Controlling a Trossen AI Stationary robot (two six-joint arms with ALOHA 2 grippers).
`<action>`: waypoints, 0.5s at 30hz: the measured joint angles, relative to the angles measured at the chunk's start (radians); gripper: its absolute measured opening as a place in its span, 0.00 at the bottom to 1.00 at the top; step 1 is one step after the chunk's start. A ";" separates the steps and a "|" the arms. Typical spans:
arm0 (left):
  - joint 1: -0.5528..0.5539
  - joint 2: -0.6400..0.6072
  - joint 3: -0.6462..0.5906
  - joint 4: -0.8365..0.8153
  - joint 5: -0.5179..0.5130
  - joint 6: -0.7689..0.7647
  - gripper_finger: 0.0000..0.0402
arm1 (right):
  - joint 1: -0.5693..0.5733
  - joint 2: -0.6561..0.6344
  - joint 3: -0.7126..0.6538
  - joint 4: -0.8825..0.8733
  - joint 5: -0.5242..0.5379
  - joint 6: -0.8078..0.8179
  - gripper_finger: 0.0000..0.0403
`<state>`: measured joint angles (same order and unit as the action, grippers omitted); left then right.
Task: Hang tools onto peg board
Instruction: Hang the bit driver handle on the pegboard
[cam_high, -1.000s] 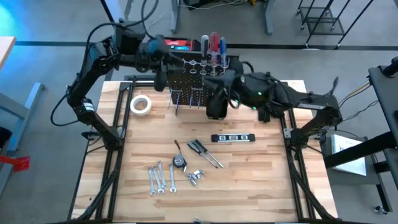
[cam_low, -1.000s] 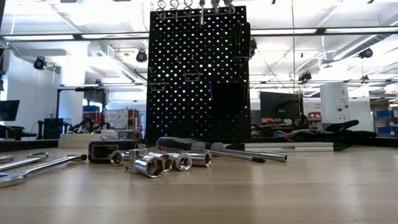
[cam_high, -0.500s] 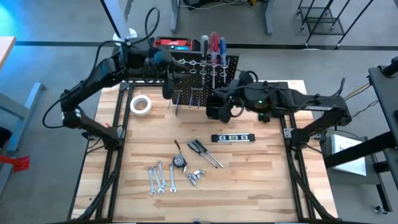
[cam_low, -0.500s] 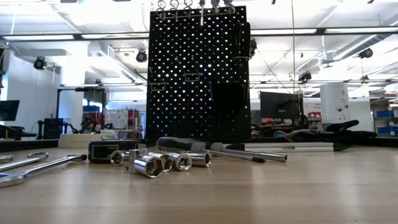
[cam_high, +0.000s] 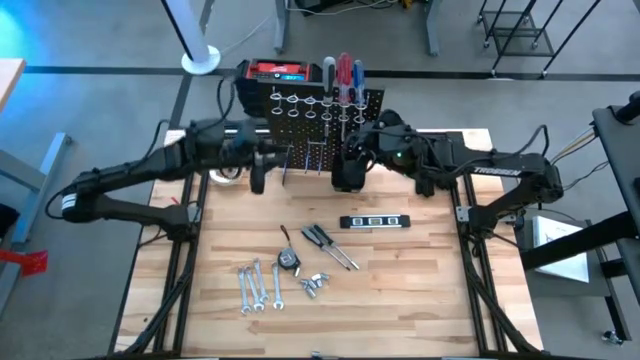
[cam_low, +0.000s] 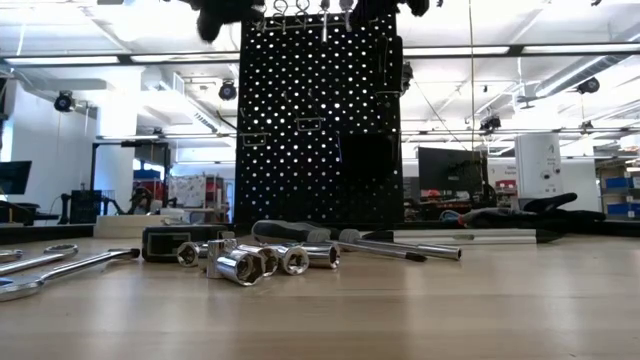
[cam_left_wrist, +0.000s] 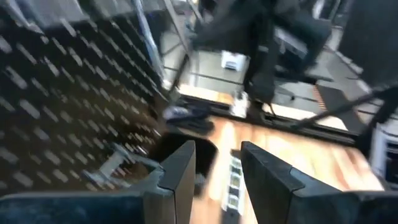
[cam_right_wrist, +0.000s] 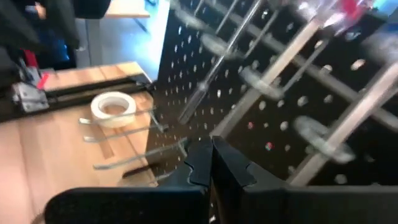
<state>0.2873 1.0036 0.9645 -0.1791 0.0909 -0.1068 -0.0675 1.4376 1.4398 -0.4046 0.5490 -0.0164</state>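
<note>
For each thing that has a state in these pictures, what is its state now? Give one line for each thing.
peg board: upright, screwdrivers hanging in its top rings.
wrenches: lying flat on the table, not hung.
two other screwdrivers: lying on the table.
left gripper: open, empty, beside the peg board.
right gripper: shut, empty, facing the peg board.

Pretty standard open lab space here. Grey floor (cam_high: 90, 40) all around the light wood worktop (cam_high: 400, 290), with a dark line running across it. White ceiling with long strip lights (cam_low: 520, 50) overhead. Far back there's a white wall (cam_low: 40, 140), shelving (cam_low: 615, 195) on one side and dark monitors (cam_low: 450, 170) on benches. A wire rack (cam_high: 520, 25) stands in a far corner.
</note>
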 joint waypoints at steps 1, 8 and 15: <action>-0.014 -0.016 -0.046 0.018 0.003 -0.017 0.29 | 0.020 -0.005 -0.010 0.028 -0.009 -0.010 0.00; -0.133 -0.048 -0.341 0.269 -0.020 -0.132 0.29 | 0.203 -0.068 -0.142 0.213 -0.140 0.015 0.00; -0.237 0.018 -0.516 0.522 -0.088 -0.176 0.29 | 0.309 -0.003 -0.392 0.415 -0.086 0.244 0.00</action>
<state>0.0504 1.0221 0.4483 0.3425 0.0032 -0.2832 0.2415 1.4342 1.0479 0.0102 0.4625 0.2275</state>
